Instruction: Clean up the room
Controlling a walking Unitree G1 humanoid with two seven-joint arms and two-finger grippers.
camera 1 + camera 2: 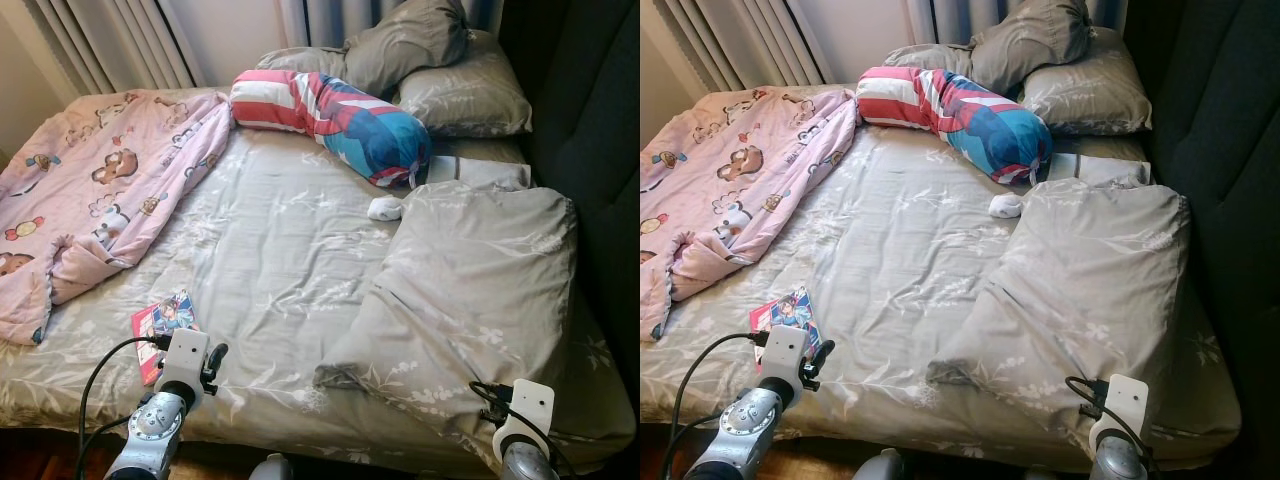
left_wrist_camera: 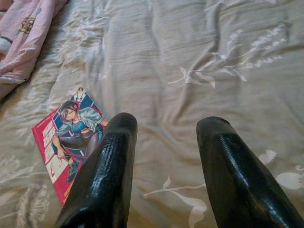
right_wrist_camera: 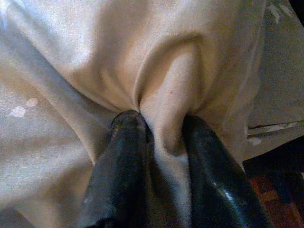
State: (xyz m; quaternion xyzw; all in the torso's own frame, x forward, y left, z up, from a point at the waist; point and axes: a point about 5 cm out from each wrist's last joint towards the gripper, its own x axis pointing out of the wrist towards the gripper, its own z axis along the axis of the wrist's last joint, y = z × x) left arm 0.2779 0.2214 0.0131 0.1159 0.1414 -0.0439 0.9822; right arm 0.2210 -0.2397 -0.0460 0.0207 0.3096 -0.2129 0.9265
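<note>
- Now the left pincer [image 2: 164,142] is open, with a wide gap between its two black fingers [image 2: 107,175]. It hangs well above the grey sheet [image 1: 270,270] at the near edge of the bed.
- Just beside the left pincer, on its outer side, a book [image 2: 66,142] lies flat on the sheet. It has a red cover with a cartoon girl on it. It does not touch the fingers.
- Over on the other side, the right pincer [image 3: 161,128] is closed on a fold of a grey pillowcase [image 1: 480,290]. The cloth is bunched up between its fingers.
- Far ahead of the left pincer lies a pink blanket [image 1: 100,190].
- Far ahead of both pincers, a striped bolster [image 1: 330,120] and grey pillows [image 1: 450,80] lie at the head of the bed.
- A small white thing [image 1: 384,208] lies near the bolster.
</note>
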